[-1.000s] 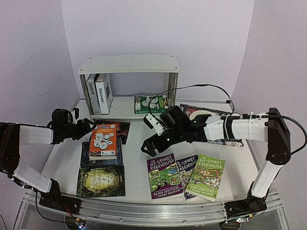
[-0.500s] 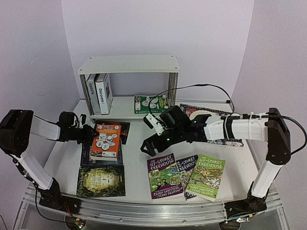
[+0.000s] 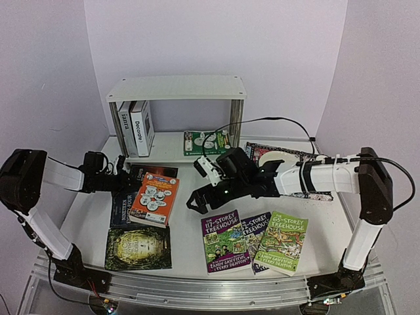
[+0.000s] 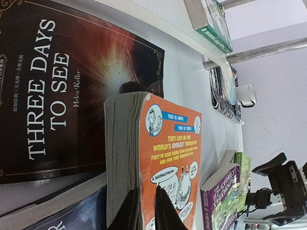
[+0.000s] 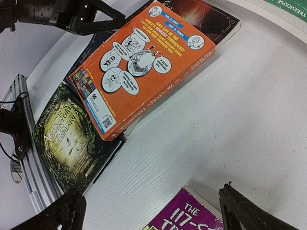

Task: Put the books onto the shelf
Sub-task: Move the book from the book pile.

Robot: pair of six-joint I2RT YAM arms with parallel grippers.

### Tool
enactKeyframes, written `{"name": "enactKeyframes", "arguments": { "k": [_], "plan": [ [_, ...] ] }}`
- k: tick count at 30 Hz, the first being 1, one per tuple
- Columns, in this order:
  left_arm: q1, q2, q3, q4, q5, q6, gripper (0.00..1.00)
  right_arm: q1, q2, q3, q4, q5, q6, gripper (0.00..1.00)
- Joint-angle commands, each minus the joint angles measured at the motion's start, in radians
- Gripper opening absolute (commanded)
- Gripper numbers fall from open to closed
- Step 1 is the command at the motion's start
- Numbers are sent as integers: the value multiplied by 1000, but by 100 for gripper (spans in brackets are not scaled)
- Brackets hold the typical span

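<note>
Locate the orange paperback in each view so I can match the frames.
Top external: orange paperback left of centre, on darker books.
Left wrist: orange paperback bottom centre, page edge toward camera.
Right wrist: orange paperback upper centre-left, cover up.
Shared landmark: purple 117-Storey Treehouse book, lower right in left wrist, bottom edge in right wrist.

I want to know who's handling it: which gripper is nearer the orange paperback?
Left. The left gripper pushes the orange paperback at its edge; the right gripper hovers open to the book's right, not touching.
</note>
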Motion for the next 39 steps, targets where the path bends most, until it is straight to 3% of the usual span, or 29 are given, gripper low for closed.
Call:
{"name": "enactKeyframes", "arguments": {
  "k": [1, 4, 7, 13, 17, 22, 32, 39],
  "plan": [
    [-27, 23, 4, 19, 41, 4, 24, 45, -3, -34, 20, 140, -226, 98],
    [-59, 39, 12, 19, 28, -2, 36, 107, 3, -61, 59, 312, -530, 98],
    [-82, 53, 21, 19, -7, -7, 39, 147, 20, -115, 175, 399, -809, 98],
    [-90, 78, 29, 19, -43, -9, 38, 163, 82, -348, 766, 370, -1304, 98],
    [-98, 87, 25, 18, -55, -3, 33, 165, 204, -311, 916, 408, -1529, 98],
    [-111, 99, 31, 18, -61, -1, 31, 166, 326, -251, 1073, 406, -1668, 98],
    [-124, 101, 47, 18, -63, 8, 28, 165, 474, -109, 1078, 383, -1812, 88],
    [-123, 111, 60, 15, -50, 12, 28, 164, 493, -89, 1069, 372, -1847, 85]
  ]
}}
